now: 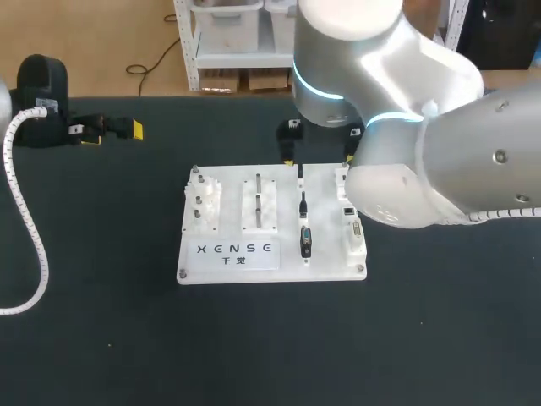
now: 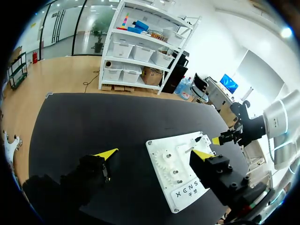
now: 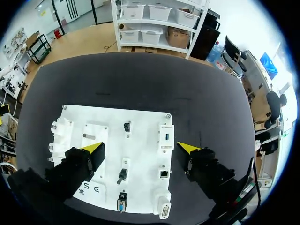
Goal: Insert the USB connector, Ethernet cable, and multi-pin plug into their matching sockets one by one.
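A white fixture board (image 1: pixel 228 254) lies mid-table. Three plugs sit in a column on it: the USB connector (image 3: pixel 127 126) at the far end, the Ethernet cable plug (image 3: pixel 122 176) in the middle, and the multi-pin plug (image 3: pixel 122 205) nearest. Their sockets form a second column beside them: USB socket (image 3: pixel 165 136), Ethernet socket (image 3: pixel 164 173), multi-pin socket (image 3: pixel 165 211). My right gripper (image 3: pixel 140 147) hovers open above the board's far part (image 1: pixel 317 161), holding nothing. My left gripper (image 2: pixel 154 153) stands open and empty over the table's far left (image 1: pixel 112 134), well away from the board (image 2: pixel 180 173).
The board also carries white peg and gear fixtures (image 1: pixel 204 199) and a slotted block (image 1: pixel 258 203) on its left half. A white corrugated hose (image 1: pixel 30 228) from my left arm hangs along the left side. My right arm's bulky body (image 1: pixel 423 144) covers the board's right edge.
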{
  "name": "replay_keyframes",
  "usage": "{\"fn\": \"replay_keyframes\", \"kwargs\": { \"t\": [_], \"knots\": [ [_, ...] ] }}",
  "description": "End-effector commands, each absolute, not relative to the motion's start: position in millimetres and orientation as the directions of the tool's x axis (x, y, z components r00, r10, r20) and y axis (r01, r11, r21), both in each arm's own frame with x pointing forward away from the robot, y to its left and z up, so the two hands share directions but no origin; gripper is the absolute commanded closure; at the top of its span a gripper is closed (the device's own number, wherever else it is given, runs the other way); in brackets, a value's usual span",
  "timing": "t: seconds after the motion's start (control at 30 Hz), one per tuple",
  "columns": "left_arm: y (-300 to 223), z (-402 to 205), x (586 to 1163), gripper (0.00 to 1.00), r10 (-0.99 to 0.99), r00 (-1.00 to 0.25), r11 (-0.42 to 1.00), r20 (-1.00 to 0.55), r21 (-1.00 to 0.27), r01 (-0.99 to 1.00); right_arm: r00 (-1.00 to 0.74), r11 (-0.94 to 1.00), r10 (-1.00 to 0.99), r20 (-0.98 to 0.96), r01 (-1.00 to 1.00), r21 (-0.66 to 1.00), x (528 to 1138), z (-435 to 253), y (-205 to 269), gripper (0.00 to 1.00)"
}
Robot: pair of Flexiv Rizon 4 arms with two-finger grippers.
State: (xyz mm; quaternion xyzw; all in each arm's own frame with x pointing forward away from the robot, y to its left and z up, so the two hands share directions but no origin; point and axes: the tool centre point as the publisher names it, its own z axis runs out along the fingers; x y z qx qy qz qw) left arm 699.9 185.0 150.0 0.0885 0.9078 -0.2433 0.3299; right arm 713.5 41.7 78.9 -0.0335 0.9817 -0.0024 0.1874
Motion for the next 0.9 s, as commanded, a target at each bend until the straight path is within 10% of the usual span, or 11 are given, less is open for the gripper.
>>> {"fn": "replay_keyframes", "kwargs": {
  "t": [0.03,0.9],
  "knots": [
    [185.0,150.0,699.9,0.00,0.000,-0.767,0.866,-0.642,-0.383,0.321,-0.926,0.998,-0.065,-0.372,-0.063,-0.018,712.2,78.9,41.4,0.00],
    [185.0,150.0,699.9,0.00,0.000,-0.767,0.866,-0.642,-0.383,0.321,-0.965,0.998,-0.020,-0.263,-0.003,-0.064,720.2,52.6,49.3,0.00]
  ]
}}
